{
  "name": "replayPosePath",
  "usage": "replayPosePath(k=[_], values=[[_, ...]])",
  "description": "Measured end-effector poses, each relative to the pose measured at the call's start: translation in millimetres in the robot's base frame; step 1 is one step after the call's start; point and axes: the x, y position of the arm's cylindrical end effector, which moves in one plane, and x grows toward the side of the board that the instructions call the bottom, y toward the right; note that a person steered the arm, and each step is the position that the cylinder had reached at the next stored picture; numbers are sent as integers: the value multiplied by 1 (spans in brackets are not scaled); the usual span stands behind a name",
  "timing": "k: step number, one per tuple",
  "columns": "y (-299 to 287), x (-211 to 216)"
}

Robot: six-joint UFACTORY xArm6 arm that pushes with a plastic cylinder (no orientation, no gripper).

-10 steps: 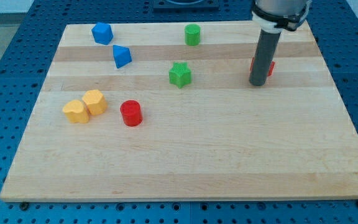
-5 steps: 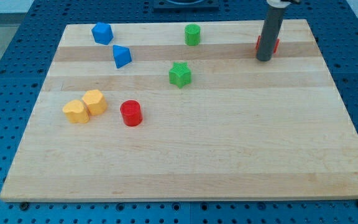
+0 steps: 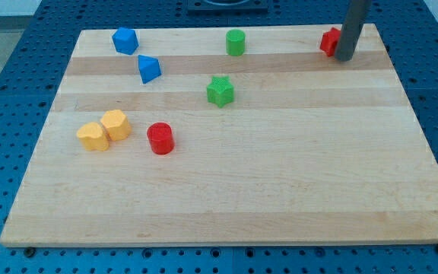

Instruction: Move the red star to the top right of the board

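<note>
My tip (image 3: 345,58), a bare dark rod with no claw to open or close, touches the red star-shaped block (image 3: 328,41), which has slid up into the wooden counter's (image 3: 280,190) top right corner. I judge the task nearly done.

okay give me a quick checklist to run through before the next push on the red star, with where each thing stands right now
1. Red star near the board's top right corner: ok.
2. My tip against the star, on its right side in the view: ok.
3. Star's whole outline visible: not ok, the rod hides part of it.
4. Star clear of the board's top edge: cannot tell.
5. Nearest neighbour, the green cylinder, well off to the view's left: ok.
</note>
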Motion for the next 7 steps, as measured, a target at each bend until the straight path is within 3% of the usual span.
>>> replayPosePath(k=[6, 7], values=[[0, -11], [0, 20]])
